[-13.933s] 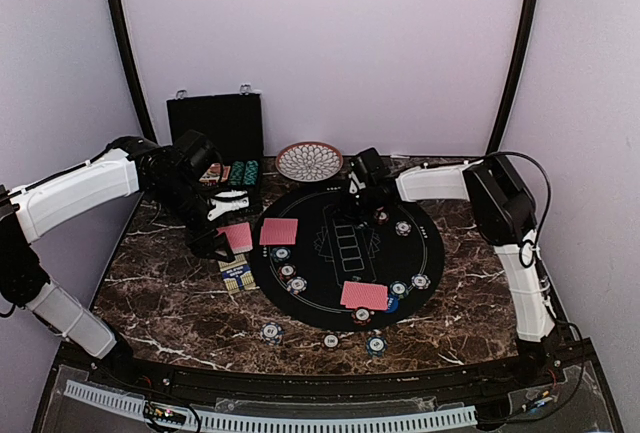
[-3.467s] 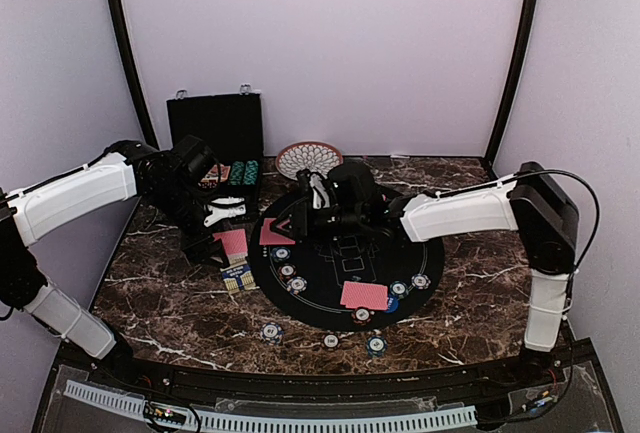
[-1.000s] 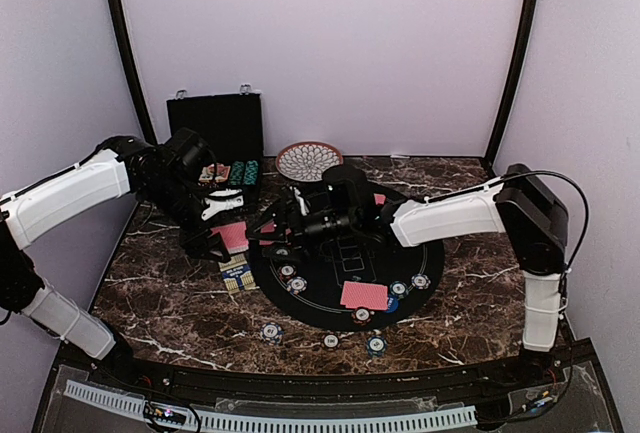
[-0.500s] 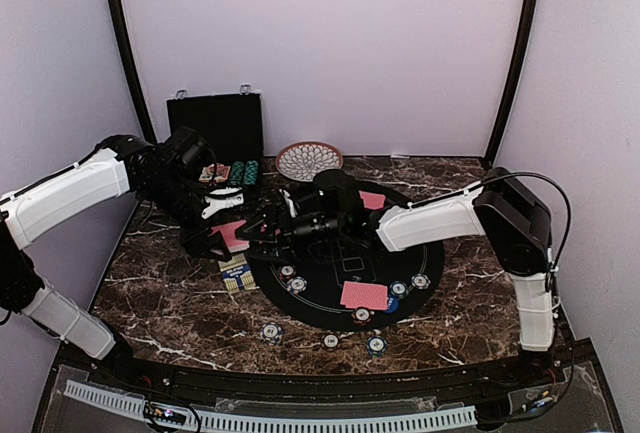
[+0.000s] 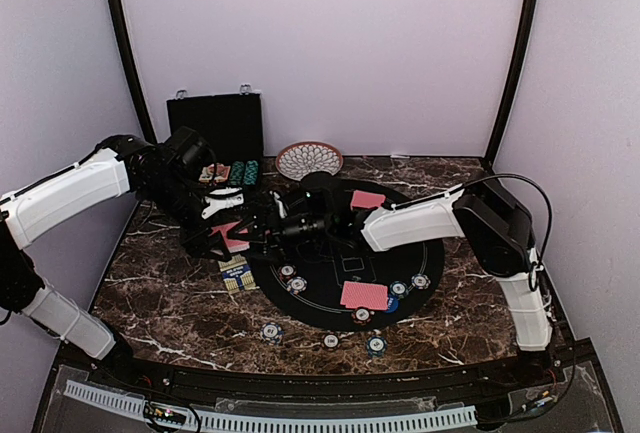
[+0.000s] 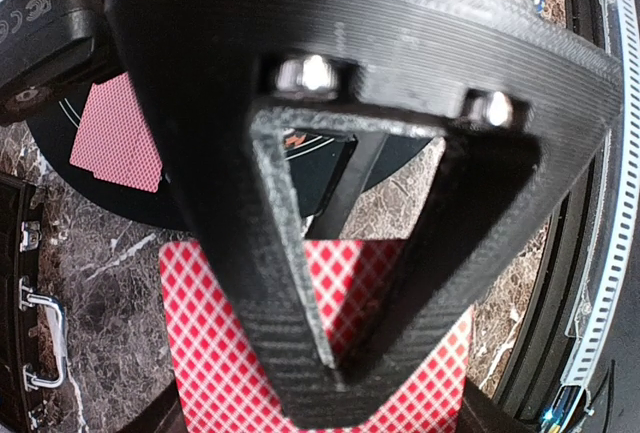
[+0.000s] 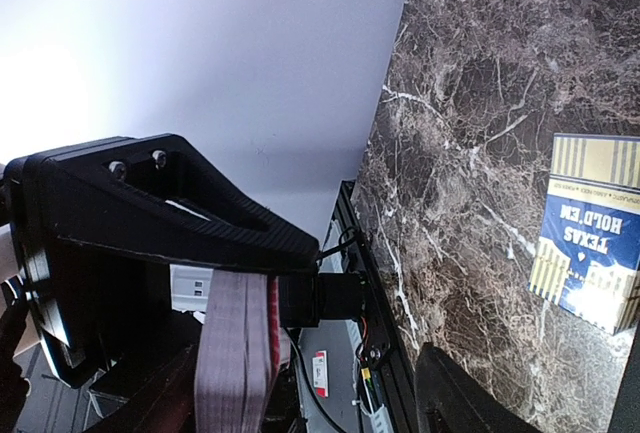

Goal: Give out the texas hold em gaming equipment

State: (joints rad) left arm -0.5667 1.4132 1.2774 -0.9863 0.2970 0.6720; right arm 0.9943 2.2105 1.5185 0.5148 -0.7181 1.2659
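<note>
Nearest, striped-edge poker chips (image 5: 272, 331) dot the brown marble tabletop (image 5: 160, 293). A red-backed card pair (image 5: 364, 295) lies on the round black felt mat (image 5: 420, 253). Beyond, the left gripper (image 5: 222, 237) clamps the red-backed card deck (image 6: 220, 353). The right gripper (image 5: 262, 231), jaws wide, meets its edge. It likely must pinch off one card for dealing.

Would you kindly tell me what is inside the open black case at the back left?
Inside the case, green chip stacks and a red item beside them show. The left arm covers the rest of the tray, so anything else there is hidden.
</note>
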